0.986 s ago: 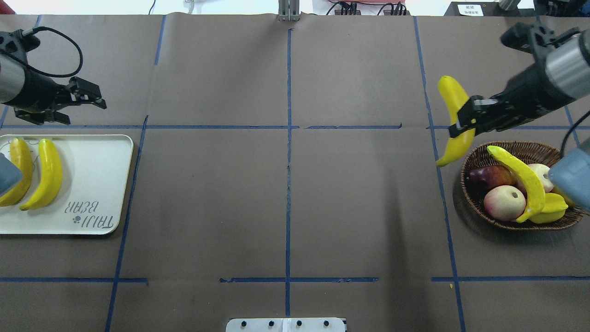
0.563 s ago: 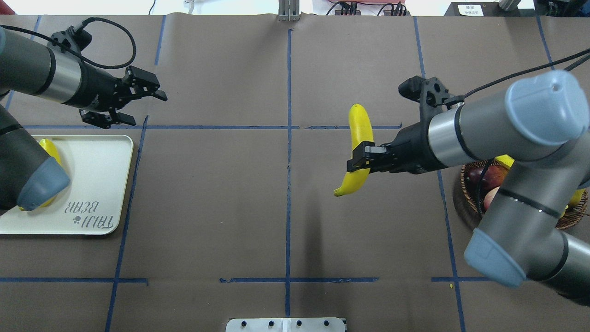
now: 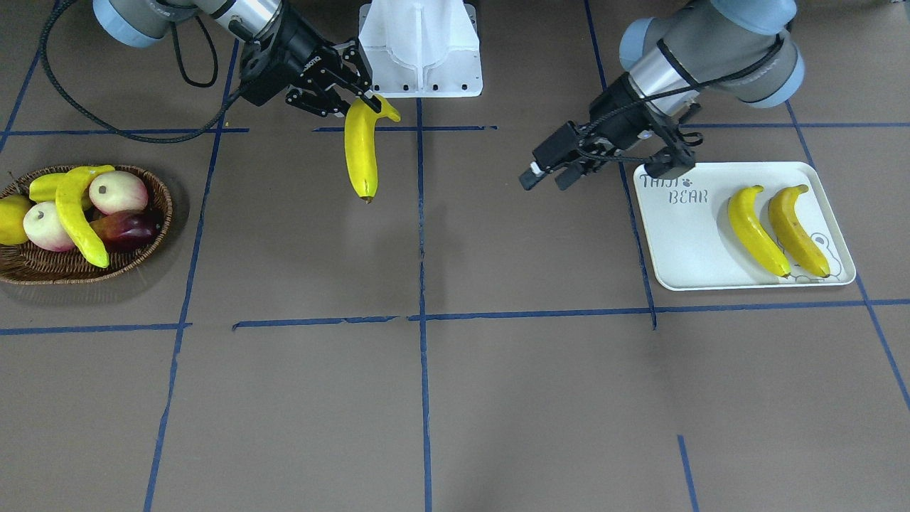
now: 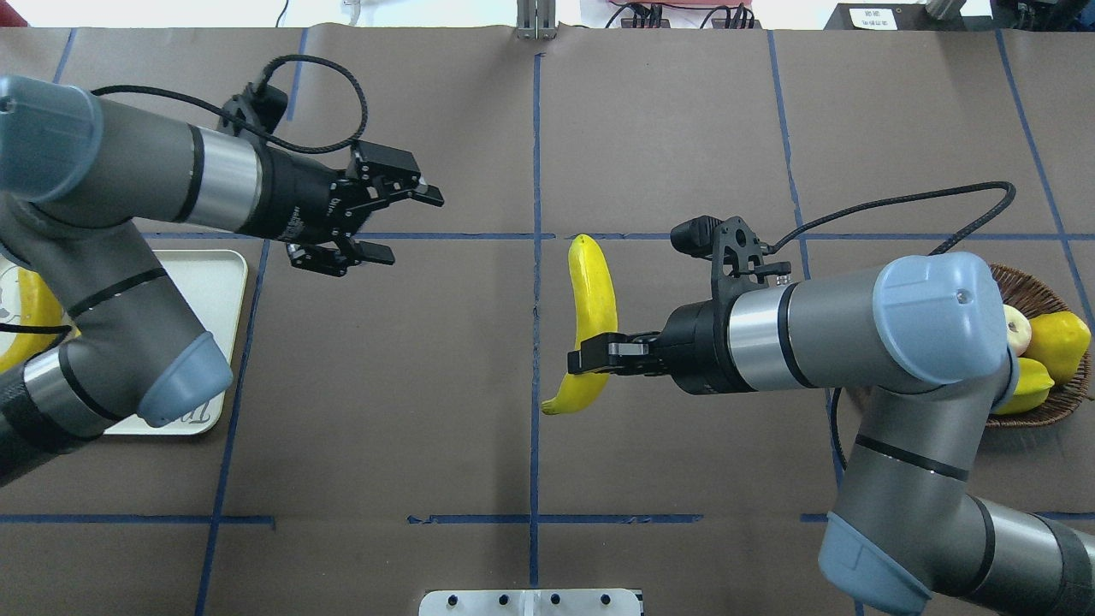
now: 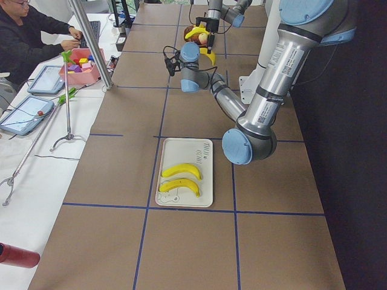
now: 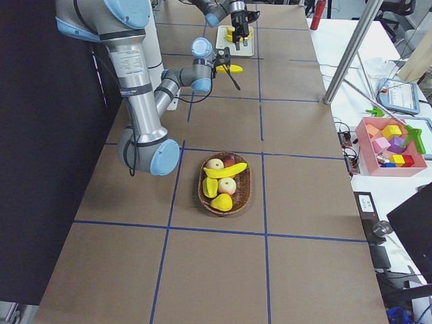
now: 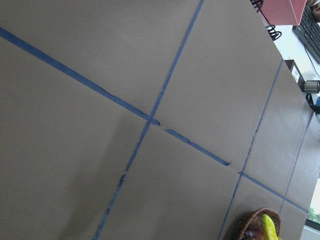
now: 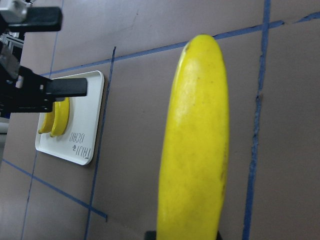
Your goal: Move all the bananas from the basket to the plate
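My right gripper (image 4: 592, 357) is shut on a yellow banana (image 4: 591, 301) and holds it above the table's middle; it also shows in the front view (image 3: 360, 153) and fills the right wrist view (image 8: 197, 145). My left gripper (image 4: 417, 228) is open and empty, a short way left of that banana, pointing at it. Two bananas (image 3: 757, 231) (image 3: 796, 231) lie side by side on the white plate (image 3: 682, 242). One banana (image 3: 75, 217) lies across the fruit in the wicker basket (image 3: 43, 269). In the overhead view my arms hide most of the plate (image 4: 205, 291) and the basket (image 4: 1022, 282).
The basket also holds peach-coloured apples (image 3: 117, 192), a dark red fruit (image 3: 131, 226), a lemon (image 4: 1058, 335) and a starfruit (image 4: 1026, 381). Blue tape lines cross the brown table cover. A white robot base (image 3: 419, 50) stands at the robot's side.
My right gripper has carried the banana from beside the basket leftward to the table's middle. My left gripper, still open, has moved right from near the plate toward the middle.
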Robot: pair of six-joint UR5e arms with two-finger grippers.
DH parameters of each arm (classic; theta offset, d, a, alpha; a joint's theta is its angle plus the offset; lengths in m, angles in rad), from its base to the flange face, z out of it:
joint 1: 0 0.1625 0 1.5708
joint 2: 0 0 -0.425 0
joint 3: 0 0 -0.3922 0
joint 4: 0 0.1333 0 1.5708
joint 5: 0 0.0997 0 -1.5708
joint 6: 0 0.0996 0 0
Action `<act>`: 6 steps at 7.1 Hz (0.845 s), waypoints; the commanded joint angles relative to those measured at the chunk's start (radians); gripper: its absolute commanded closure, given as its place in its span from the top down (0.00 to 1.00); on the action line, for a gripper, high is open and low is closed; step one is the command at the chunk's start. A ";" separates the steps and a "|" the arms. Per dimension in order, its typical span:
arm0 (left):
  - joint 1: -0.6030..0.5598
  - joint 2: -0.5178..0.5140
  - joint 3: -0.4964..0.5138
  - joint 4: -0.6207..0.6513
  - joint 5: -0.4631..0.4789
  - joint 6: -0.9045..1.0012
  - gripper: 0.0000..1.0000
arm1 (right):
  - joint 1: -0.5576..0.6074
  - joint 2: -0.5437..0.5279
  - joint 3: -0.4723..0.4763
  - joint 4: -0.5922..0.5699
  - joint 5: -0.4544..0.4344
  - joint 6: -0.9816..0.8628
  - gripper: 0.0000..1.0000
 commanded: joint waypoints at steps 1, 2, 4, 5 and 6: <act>0.084 -0.057 0.012 -0.004 0.092 -0.054 0.98 | -0.029 0.052 -0.027 0.010 -0.020 0.000 0.02; 0.110 -0.080 0.014 0.000 0.124 -0.066 0.98 | -0.040 0.053 -0.027 0.010 -0.035 -0.001 0.02; 0.155 -0.090 0.035 -0.003 0.164 -0.066 0.95 | -0.040 0.061 -0.025 0.010 -0.037 0.000 0.02; 0.162 -0.090 0.037 -0.003 0.164 -0.065 0.92 | -0.040 0.061 -0.025 0.010 -0.037 0.002 0.02; 0.166 -0.091 0.037 -0.003 0.164 -0.065 0.81 | -0.040 0.063 -0.025 0.010 -0.035 0.002 0.02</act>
